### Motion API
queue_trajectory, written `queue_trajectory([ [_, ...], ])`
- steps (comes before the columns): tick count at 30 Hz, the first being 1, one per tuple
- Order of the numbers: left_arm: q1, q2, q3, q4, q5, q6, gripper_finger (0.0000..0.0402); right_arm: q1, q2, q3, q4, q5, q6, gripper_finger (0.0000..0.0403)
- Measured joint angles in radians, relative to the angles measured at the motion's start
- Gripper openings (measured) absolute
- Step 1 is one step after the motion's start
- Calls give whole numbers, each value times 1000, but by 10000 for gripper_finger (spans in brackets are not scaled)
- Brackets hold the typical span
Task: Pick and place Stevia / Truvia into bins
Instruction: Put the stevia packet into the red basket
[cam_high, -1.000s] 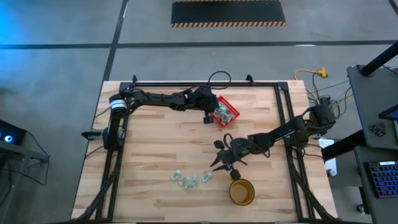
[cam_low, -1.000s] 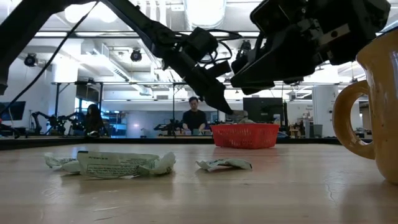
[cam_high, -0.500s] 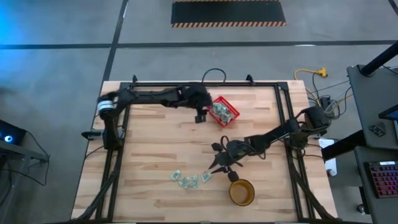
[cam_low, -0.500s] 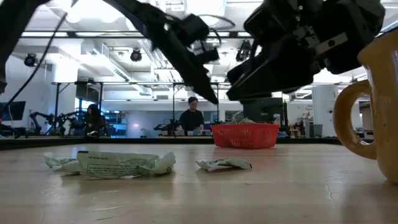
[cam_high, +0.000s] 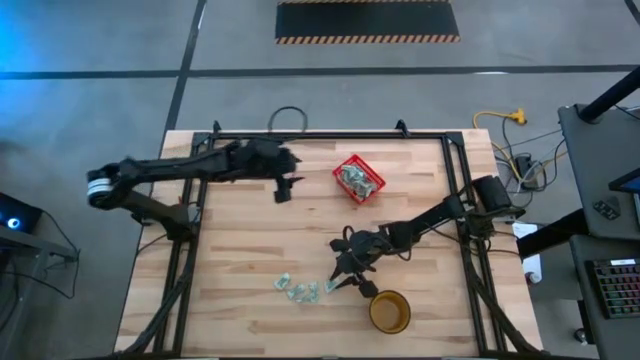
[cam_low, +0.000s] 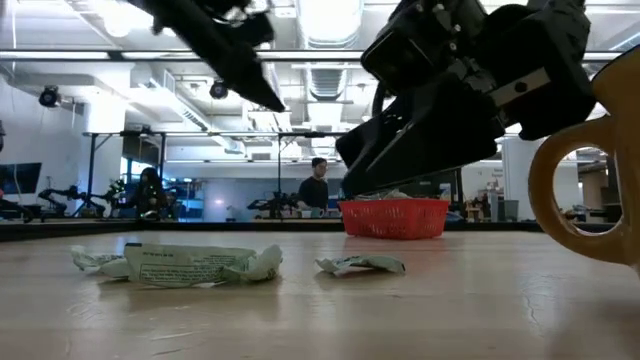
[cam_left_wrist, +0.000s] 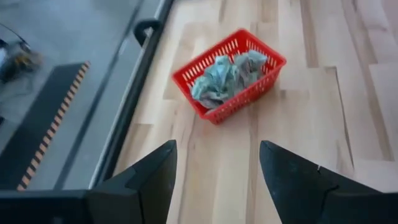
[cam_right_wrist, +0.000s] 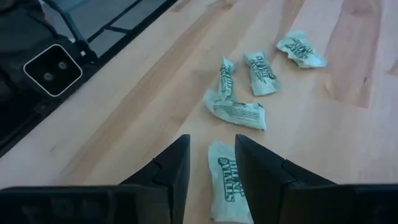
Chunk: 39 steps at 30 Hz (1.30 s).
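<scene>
1. The left tool (cam_high: 283, 190) is hovering above the worktop (cam_high: 240, 240) beside the red basket (cam_high: 359, 180), its fingers spread and empty.
2. Crumpled sachets (cam_left_wrist: 225, 73) are filling that basket.
3. The right tool (cam_right_wrist: 208, 163) is hanging parted over a loose sachet (cam_right_wrist: 227, 182), gripping nothing.
4. More sachets (cam_high: 300, 289) are lying near the amber cup (cam_high: 390, 310).

Grey concrete floor (cam_high: 90, 100) with a hazard-striped mat (cam_high: 367, 21) — bright ceiling lights (cam_low: 330, 18) beyond

The left gripper (cam_high: 283, 190) sits upper-centre in the high view, fingers apart. The right gripper (cam_high: 340, 279) hangs lower-centre, fingers slightly parted.
</scene>
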Motion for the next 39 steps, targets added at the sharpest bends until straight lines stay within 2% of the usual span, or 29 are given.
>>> queue_trajectory([
  [8,0,-247,-204,126,-27,-29,212,-1,23,26,-31,5,-6,129],
  [13,0,-335,-272,179,-29,-59,212,-13,23,77,-162,10,-27,137],
  [19,0,-360,-288,203,-30,-78,212,-10,-8,167,-420,21,-90,146],
  [29,0,-356,-288,203,-30,-77,213,21,-11,175,-434,19,-72,146],
  [39,0,-356,-289,203,-30,-77,213,18,-12,177,-434,43,-143,135],
])
